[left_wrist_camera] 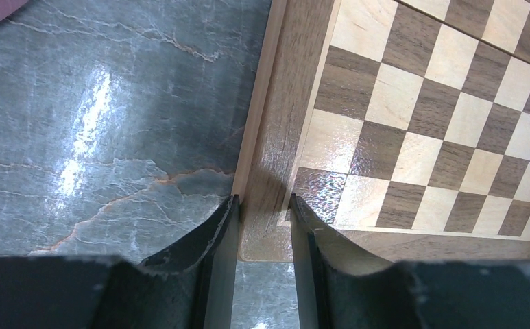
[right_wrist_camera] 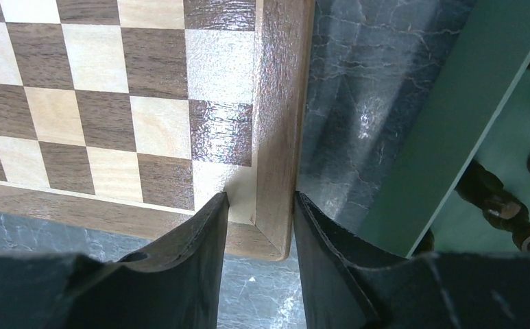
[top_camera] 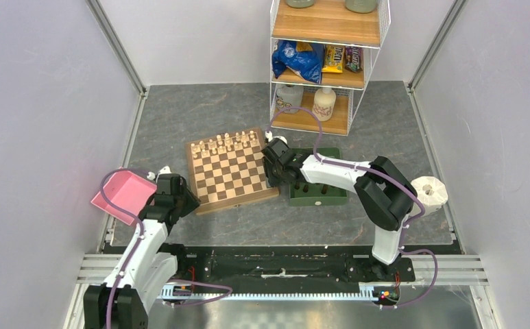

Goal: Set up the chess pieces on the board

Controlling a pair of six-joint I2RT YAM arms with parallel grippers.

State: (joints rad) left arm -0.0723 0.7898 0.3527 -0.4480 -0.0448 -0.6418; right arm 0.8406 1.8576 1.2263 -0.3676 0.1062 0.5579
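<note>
The board [top_camera: 231, 175] lies slightly askew mid-table, pale chessmen [top_camera: 226, 142] lined along its far rows. Dark-brown chess pieces [top_camera: 315, 188] stand in the green tray; a few of these dark pieces [right_wrist_camera: 502, 202] show in the right wrist view. My left gripper [top_camera: 192, 204] is at the board's near-left corner, shut across the border strip of the board [left_wrist_camera: 399, 103], with the left gripper [left_wrist_camera: 262, 200] having one finger outside the edge. My right gripper [top_camera: 275, 184] straddles the near-right corner of the board [right_wrist_camera: 97, 89]; the right gripper [right_wrist_camera: 260, 199] stands a little wider, its jaws loose.
A dark-green tray [top_camera: 337, 200] sits right beside the board's right edge, under my right arm. A pink tray [top_camera: 121, 195] lies at the table's left edge. A wire shelf [top_camera: 323, 62] with snacks and bottles stands at the back. A white roll [top_camera: 430, 192] is at the right.
</note>
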